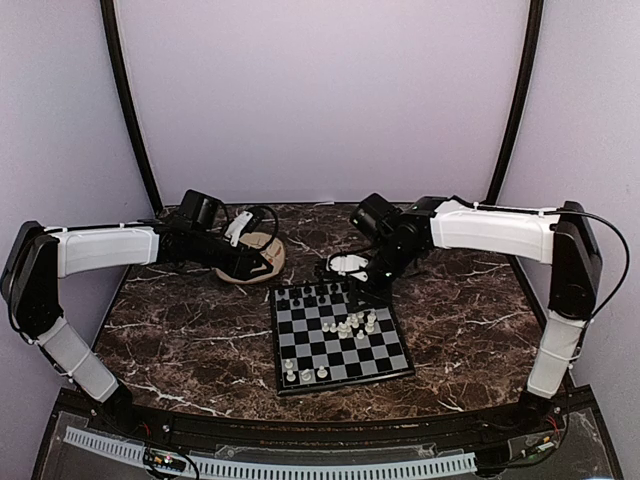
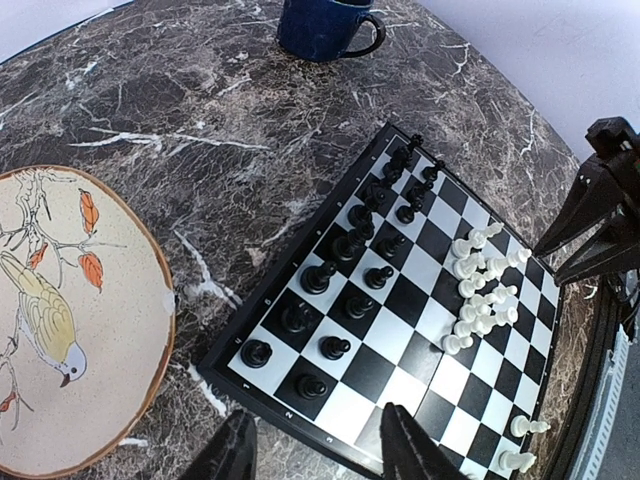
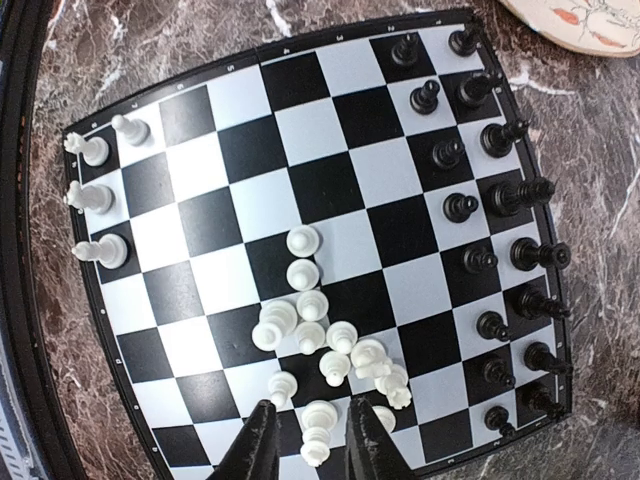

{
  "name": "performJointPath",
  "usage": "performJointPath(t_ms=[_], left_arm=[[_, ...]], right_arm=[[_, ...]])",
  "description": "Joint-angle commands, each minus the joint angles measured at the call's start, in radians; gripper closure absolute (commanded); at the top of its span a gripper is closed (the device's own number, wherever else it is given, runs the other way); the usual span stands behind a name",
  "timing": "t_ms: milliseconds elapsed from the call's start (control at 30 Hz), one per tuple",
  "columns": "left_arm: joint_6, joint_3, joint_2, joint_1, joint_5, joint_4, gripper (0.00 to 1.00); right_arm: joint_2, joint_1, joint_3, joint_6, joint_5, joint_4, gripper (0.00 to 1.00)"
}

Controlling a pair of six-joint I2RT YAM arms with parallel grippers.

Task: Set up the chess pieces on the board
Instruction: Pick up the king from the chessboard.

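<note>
Top view: board [image 1: 340, 338] sits centre; black pieces [image 1: 312, 293] are ranked far, white pieces [image 1: 352, 322] are heaped mid-board.
Left wrist: left claw [image 2: 315, 412] is open and empty at the board's left edge.
Right wrist: right claw [image 3: 311, 405] straddles a white piece [image 3: 318, 438]; I can't tell if it's pinched. You're sorting whites, so carry it to the near rows next.

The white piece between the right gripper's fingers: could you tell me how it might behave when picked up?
The white piece looks tiny, so probably light. Its narrow, tall shape may tip easily, and crowded neighbours could topple.
</note>
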Motion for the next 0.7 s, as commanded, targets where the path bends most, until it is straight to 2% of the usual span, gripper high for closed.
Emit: performJointPath(t_ms=[0,167,400,667], left_arm=[[0.014,-0.007,-0.043,0.005,0.018,0.011,0.55],[0.018,-0.007,-0.05,0.004,0.0,0.007,0.55],[0.02,-0.003,-0.052,0.006,-0.006,-0.001,0.55],[0.019,0.001,-0.049,0.005,-0.014,-0.006,0.55]], right_arm=[[0.026,0.011,-0.028,0.018,0.031,0.021,0.76],[0.07,0.012,-0.012,0.014,0.013,0.022,0.69],[0.104,0.022,0.009,-0.006,-0.024,0.005,0.65],[0.134,0.058,0.027,-0.003,-0.02,0.012,0.65]])
